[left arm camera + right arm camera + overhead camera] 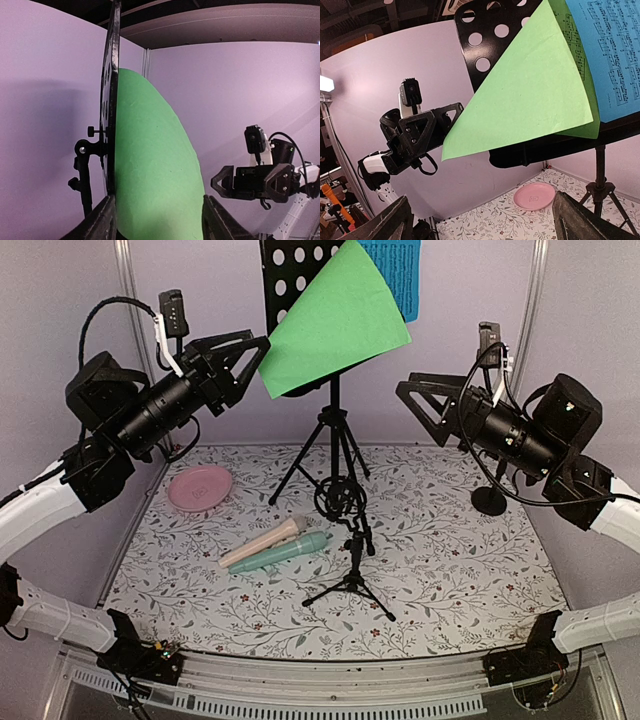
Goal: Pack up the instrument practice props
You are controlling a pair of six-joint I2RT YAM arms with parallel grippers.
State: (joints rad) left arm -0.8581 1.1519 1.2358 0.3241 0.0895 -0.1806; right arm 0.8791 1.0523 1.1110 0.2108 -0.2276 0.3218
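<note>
Fingers (102, 222) of your left gripper (252, 350) are part open either side of the green sheet (335, 320), which curls off the black rack (290, 270) with its lower corner at the tips. Not clamped yet, I'd say. Push in slightly deeper, close on paper only, then lift up and away so the rack's lip can't snag it. Right gripper (418, 412) hangs wide, holding nothing; keep it off the blue sheet (398, 270).

pink plate (200, 487) | lying flat | left side of floral-patterned table (450, 560)
</note>
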